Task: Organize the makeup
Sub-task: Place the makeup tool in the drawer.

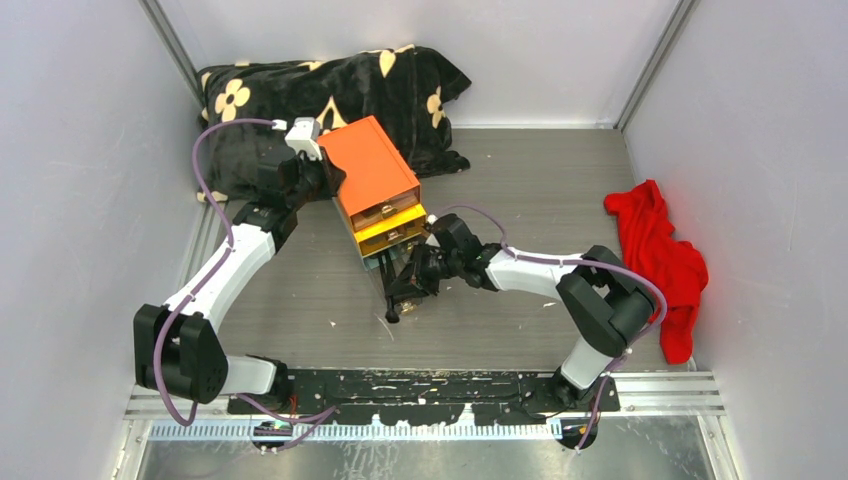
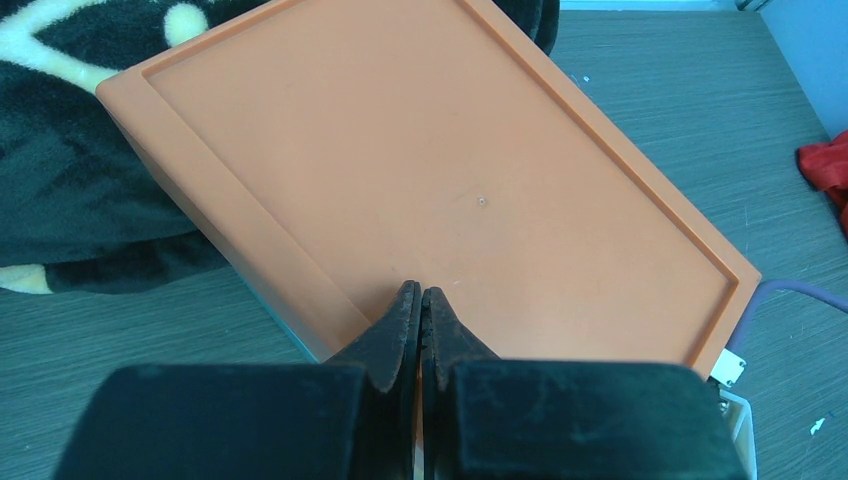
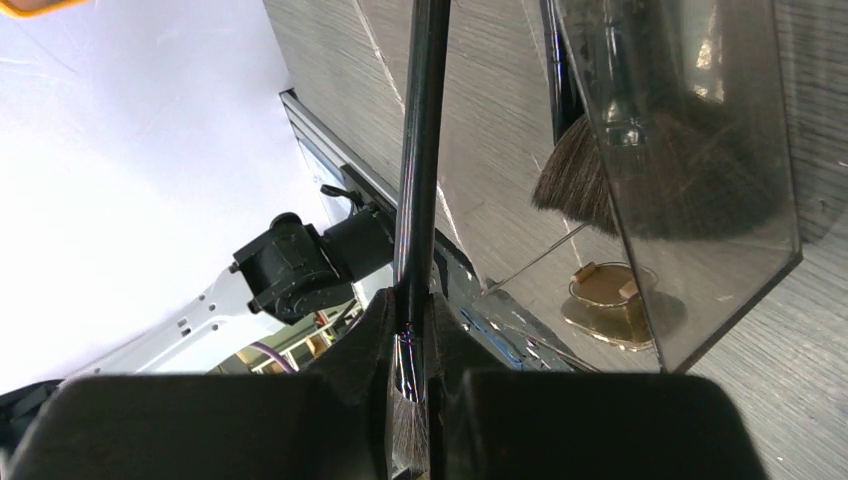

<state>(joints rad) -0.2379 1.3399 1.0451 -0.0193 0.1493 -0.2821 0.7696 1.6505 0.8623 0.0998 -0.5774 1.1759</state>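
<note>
From where I stand I count two arms, a left arm [image 1: 225,270] and a right arm [image 1: 540,272], and two grippers, the left gripper [image 2: 420,292] and the right gripper [image 3: 412,300]. There is one orange box [image 2: 450,180], and three drawers show: an upper amber drawer [image 1: 385,212], a lower amber drawer [image 1: 397,236] and a clear drawer [image 3: 690,300] with one gold knob [image 3: 605,300]. Two brushes: one brush [image 3: 425,150] in the right gripper, a second brush [image 3: 660,190] in the clear drawer. One red cloth [image 1: 655,250], one flowered pillow [image 1: 300,85]
</note>
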